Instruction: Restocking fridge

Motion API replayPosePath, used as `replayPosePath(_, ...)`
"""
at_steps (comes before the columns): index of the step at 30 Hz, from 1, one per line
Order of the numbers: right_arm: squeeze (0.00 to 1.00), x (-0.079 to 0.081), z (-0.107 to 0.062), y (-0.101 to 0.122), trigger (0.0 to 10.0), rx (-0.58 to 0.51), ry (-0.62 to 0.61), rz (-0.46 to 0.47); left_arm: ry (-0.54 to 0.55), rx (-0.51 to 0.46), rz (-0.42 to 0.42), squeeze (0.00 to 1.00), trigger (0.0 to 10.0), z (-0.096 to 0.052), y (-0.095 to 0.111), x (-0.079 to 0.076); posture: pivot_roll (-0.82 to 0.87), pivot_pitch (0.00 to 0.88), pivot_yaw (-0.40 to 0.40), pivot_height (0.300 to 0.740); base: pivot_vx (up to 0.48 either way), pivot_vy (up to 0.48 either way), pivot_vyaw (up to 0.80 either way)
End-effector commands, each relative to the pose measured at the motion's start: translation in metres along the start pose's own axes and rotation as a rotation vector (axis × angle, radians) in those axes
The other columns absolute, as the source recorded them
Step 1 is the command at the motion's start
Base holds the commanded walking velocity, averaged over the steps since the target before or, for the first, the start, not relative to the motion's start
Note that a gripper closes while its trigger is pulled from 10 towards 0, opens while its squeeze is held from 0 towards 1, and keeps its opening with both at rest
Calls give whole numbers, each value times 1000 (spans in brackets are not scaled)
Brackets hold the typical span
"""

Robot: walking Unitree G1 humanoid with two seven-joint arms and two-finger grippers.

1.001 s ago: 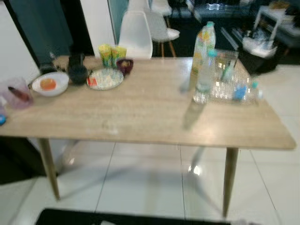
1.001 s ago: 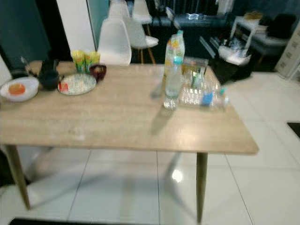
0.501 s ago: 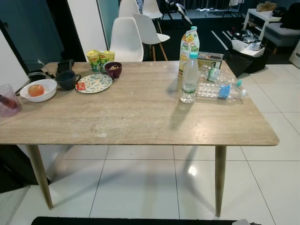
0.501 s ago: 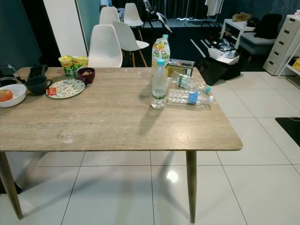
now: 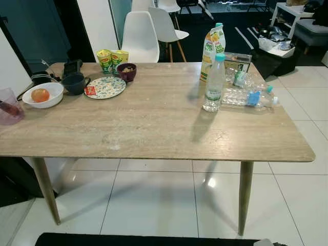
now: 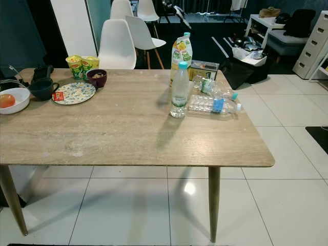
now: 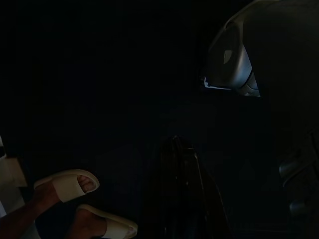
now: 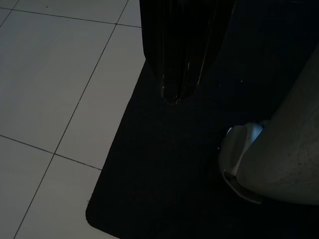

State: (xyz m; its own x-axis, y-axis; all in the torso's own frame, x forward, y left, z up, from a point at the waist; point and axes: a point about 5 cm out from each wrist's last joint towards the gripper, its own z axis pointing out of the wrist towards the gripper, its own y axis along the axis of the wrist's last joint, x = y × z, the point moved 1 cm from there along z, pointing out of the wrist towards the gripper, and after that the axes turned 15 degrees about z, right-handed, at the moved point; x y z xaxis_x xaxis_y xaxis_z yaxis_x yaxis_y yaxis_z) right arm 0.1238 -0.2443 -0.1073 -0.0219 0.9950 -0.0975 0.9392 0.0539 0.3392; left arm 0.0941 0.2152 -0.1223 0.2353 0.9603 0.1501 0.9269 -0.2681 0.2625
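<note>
Now we stand a bit closer to the long wooden table (image 5: 154, 123).
Our right gripper (image 8: 174, 97) hangs pinched together; left we cannot tell. Reaching carelessly could tip the tall clear water bottle (image 5: 213, 83).

wooden table (image 5: 154, 128), bottles (image 5: 213, 83), dishes (image 5: 105, 87)

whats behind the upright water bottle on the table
Behind the upright water bottle stands a juice carton, its lower part covered. Beside them lie plastic bottles and a small box.
</note>
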Motion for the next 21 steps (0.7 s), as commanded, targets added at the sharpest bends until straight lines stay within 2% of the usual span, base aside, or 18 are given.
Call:
replayPosePath(1, 0, 2, 0, 0, 10000, -2, 4, 12, 66, -179, -28, 0, 10000, 0, 50, 13, 12, 0, -31, 740, 251, 0, 0)
replayPosePath(21, 0, 3, 0, -1, 10000, 1, 3, 21, 36, -197, 6, 0, 10000, 1, 56, 6, 13, 0, -32, 740, 295, 0, 0)
